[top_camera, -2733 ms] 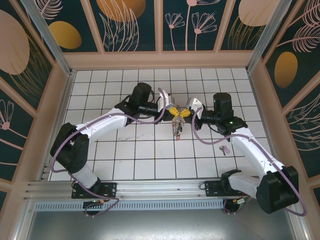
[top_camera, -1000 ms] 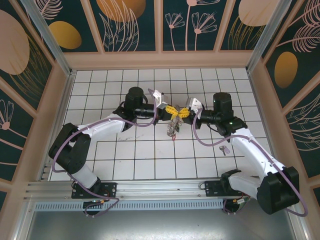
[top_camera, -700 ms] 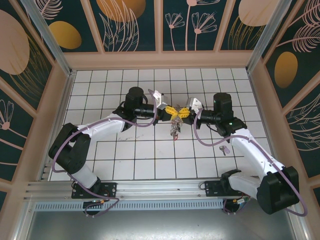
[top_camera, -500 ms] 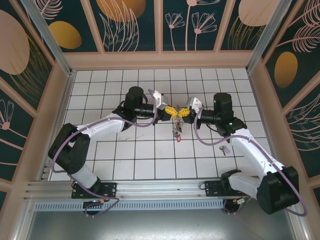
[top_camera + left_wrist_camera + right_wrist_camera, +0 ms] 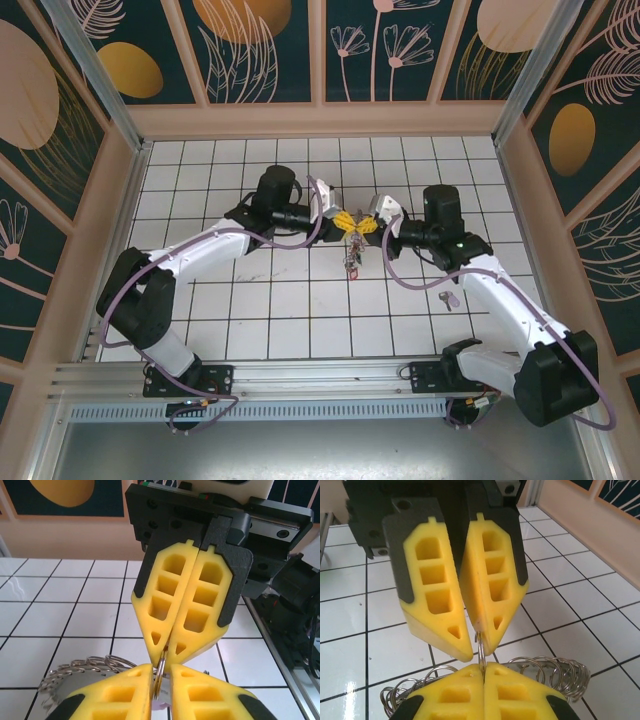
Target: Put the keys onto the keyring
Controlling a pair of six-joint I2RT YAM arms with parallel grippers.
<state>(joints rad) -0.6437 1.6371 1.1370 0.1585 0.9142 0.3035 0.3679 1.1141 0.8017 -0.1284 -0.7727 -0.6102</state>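
My two grippers meet tip to tip above the middle of the tiled floor. The right gripper (image 5: 484, 666) is shut on the thin metal keyring (image 5: 481, 650), which stands edge-on between its yellow fingers. The left gripper (image 5: 161, 670) faces it with its jaws slightly apart. The keyring (image 5: 159, 679) sits in that gap, leaning on one finger. From above, the left gripper (image 5: 345, 223) and right gripper (image 5: 361, 226) almost touch. A bunch of keys (image 5: 352, 261) hangs below them. A chain of small wire rings (image 5: 547, 672) dangles under the fingers.
One loose key with a pale purple head (image 5: 447, 298) lies on the floor (image 5: 290, 310) beside the right forearm. Wooden walls (image 5: 320, 118) close the floor in at the back and both sides. A metal rail (image 5: 300, 375) runs along the near edge.
The left gripper's jaws have parted a little around the keyring. The right gripper stays shut on it. The hanging bunch of keys has swung slightly.
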